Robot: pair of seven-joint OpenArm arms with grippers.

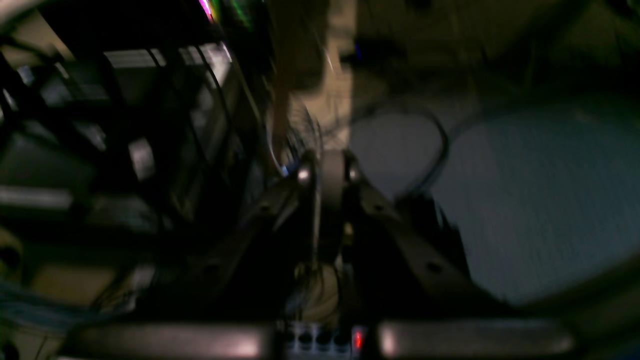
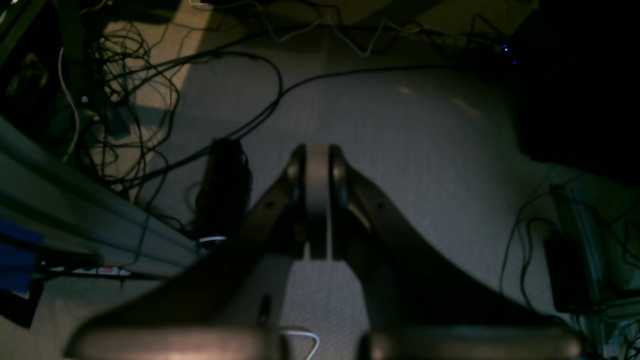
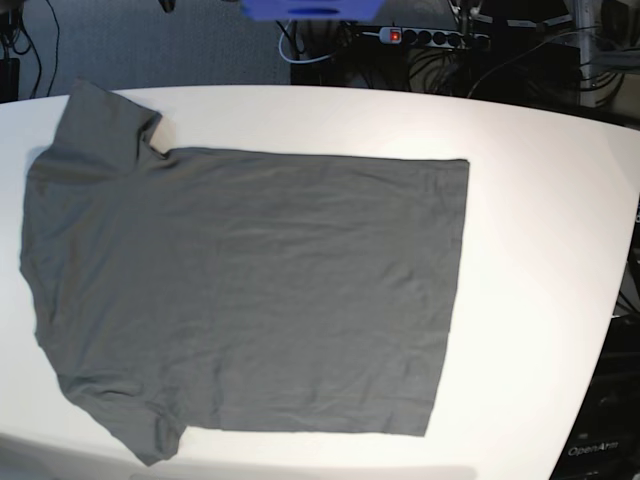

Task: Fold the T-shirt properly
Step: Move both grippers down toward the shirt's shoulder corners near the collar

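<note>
One T-shirt [image 3: 250,290] flat, unfolded, white table [image 3: 540,200]

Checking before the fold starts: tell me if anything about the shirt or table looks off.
Nothing stands out. The T-shirt lies spread flat and unfolded on the white table, sleeves out, with only light wrinkles. No stain, tear or spill shows.
</note>
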